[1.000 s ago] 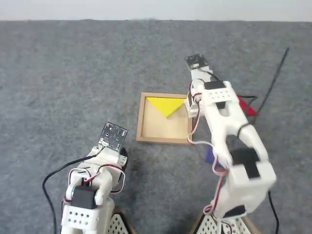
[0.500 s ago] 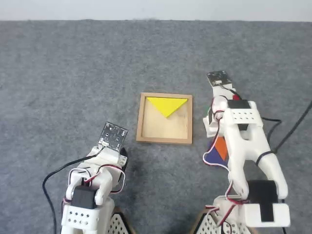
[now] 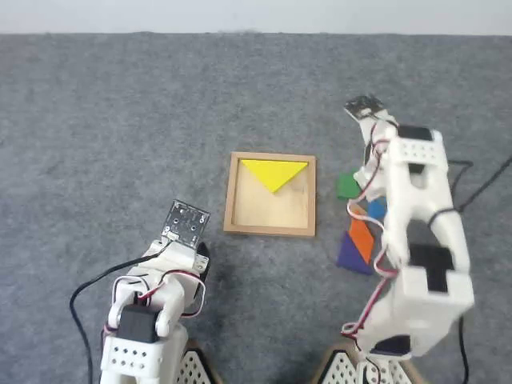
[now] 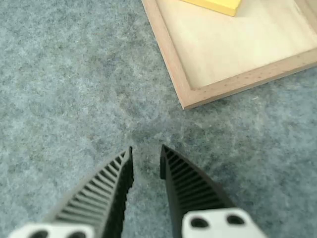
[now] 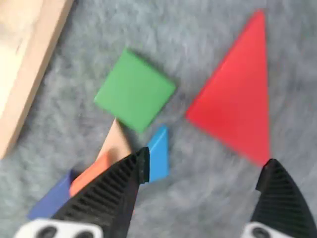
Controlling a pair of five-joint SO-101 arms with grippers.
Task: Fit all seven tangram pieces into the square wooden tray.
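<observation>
- Tray [image 3: 270,230] sits mid tabletop [image 3: 120,120] with one piece in: the yellow triangle [image 3: 274,173], against the far rim.
- The other pieces lie loose just right of the tray: green square [image 5: 134,90], red triangle [image 5: 235,113], blue piece [image 5: 158,153], orange piece [image 3: 360,238], purple piece [image 3: 350,254]. I can't pick out a seventh.
- My read of the step: choosing the second piece. Six are left to place.
- Right tool [image 5: 207,166] is wide, empty, and hangs over the pile between the blue piece and the red triangle.
- Next move calls for centring on one piece and dropping straight; orange, blue and purple crowd each other, so a nudge is a risk.
- Right arm is stretched forward over the loose pieces.
- Left arm is folded near-left. Left tool [image 4: 146,151] is narrow, empty, low over the tabletop by the tray's corner.
</observation>
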